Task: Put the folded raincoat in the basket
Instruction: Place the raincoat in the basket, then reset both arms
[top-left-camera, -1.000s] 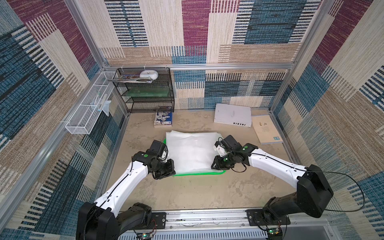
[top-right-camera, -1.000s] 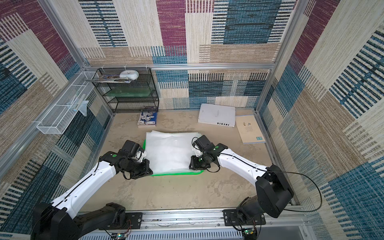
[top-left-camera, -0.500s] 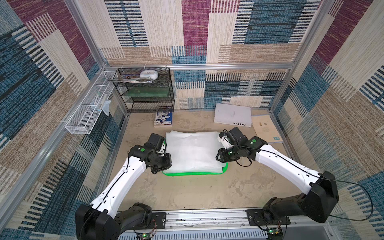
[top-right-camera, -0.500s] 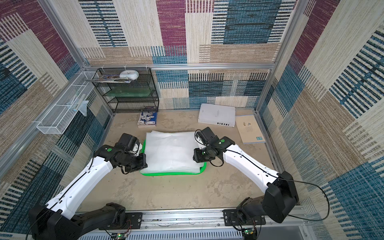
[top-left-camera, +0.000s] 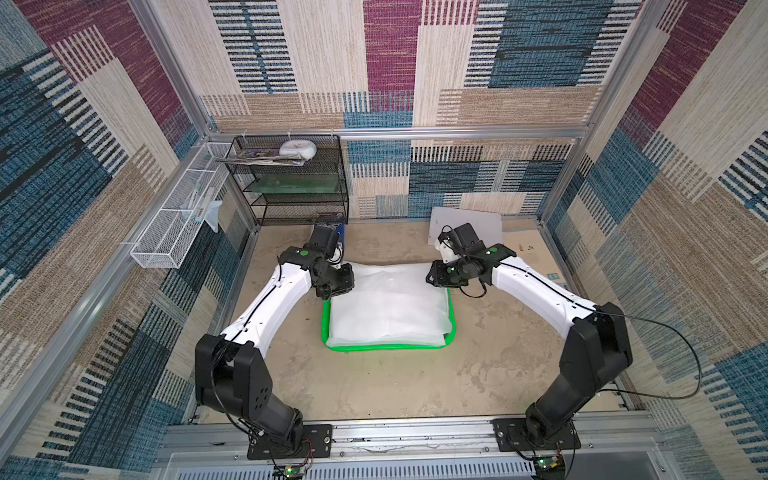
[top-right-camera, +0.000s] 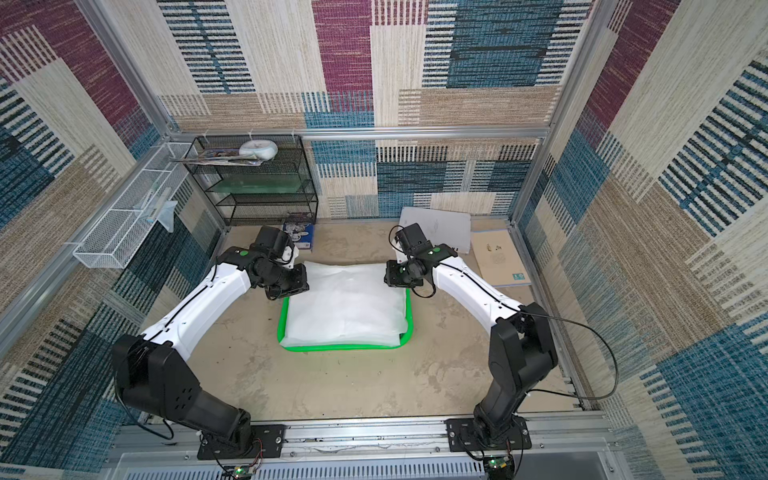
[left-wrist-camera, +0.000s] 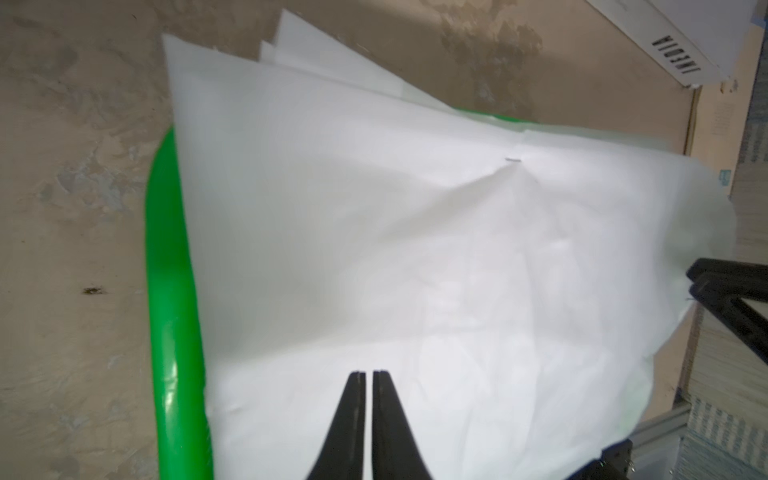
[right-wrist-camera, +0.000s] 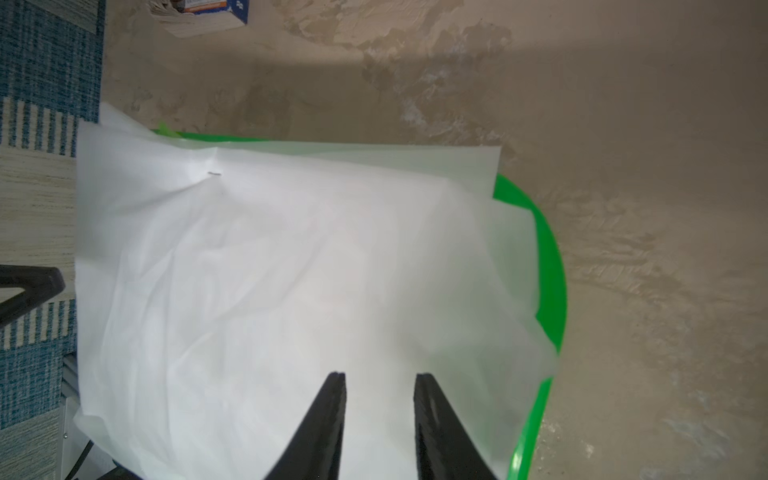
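The folded raincoat (top-left-camera: 388, 305) lies in the basket (top-left-camera: 386, 347), its far edge spilling over the rim; my left pincer (left-wrist-camera: 369, 374) hangs above it clenched to a slit; my right pincer (right-wrist-camera: 379, 376) stands released.

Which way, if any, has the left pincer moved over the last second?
Yes. In a top view the left pincer has shifted from the basket's front rim toward the back, nearer the black mesh rack.
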